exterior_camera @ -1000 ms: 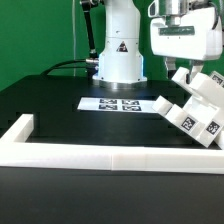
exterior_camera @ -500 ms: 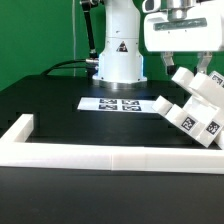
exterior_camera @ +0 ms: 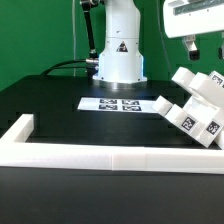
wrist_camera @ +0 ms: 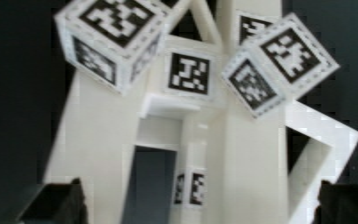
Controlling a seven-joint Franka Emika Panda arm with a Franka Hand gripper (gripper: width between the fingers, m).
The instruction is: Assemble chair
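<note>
The chair [exterior_camera: 195, 108] is a chunky white structure of joined tagged parts lying tilted on the black table at the exterior view's right, against the border rail. My gripper [exterior_camera: 205, 47] hangs above it with its fingers apart, open and empty, not touching the chair. In the wrist view the chair [wrist_camera: 176, 120] fills the frame, with tagged cube-like ends and long white legs. The dark fingertips [wrist_camera: 60, 205] show at the frame's two corners, wide apart, and my gripper [wrist_camera: 197, 208] holds nothing.
The long white border rail [exterior_camera: 100, 155] runs along the table's front and turns back at the exterior view's left. The marker board [exterior_camera: 118, 103] lies flat mid-table in front of the arm's white base [exterior_camera: 118, 55].
My gripper has risen and moved sideways from just above the chair, and its body now partly leaves the top of the exterior view. The chair has not moved.
</note>
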